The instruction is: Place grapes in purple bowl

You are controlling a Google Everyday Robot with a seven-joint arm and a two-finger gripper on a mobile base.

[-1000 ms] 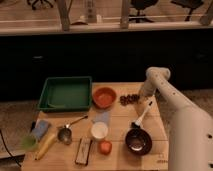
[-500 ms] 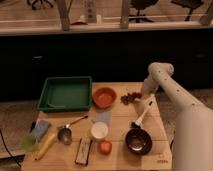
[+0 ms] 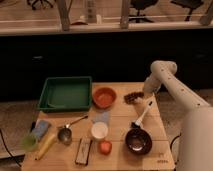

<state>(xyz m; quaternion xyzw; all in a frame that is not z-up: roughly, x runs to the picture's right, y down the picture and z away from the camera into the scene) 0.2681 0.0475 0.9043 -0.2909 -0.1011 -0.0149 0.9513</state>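
Holding the pincer (image 3: 143, 95) shut at the far right of the counter (image 3: 120, 114), low over the boards, tips just beside the grapes (image 3: 132, 97); not possible telling whether any fruit is pinched. Finding the grapes lying close to the far edge, right of the orange bowl (image 3: 105, 96) and well apart from the purple bowl (image 3: 138, 141). Seeing the purple bowl sitting near the front right corner, close to both edges. Noting a white-handled brush (image 3: 143, 114) lying slantwise between grapes and purple bowl, bristles toward the bowl. Reaching in over the right edge with the arm (image 3: 172, 90), elbow bent above the far right corner. Leaving open boards along the right strip beside the brush, plus a bare patch in the middle, right of the white cup. Crowding the left half: green tray (image 3: 65, 94) at the far left, then metal scoop (image 3: 65, 134), white cup (image 3: 99, 131), red-orange fruit (image 3: 105, 147), dark block (image 3: 83, 151), banana (image 3: 45, 145), green cup (image 3: 29, 143) and blue cloth (image 3: 40, 127) toward the front left edge. Comparing with a second ago: elbow now sitting a little further right and higher, grapes lying a little further right, bowls, brush and tray staying put.
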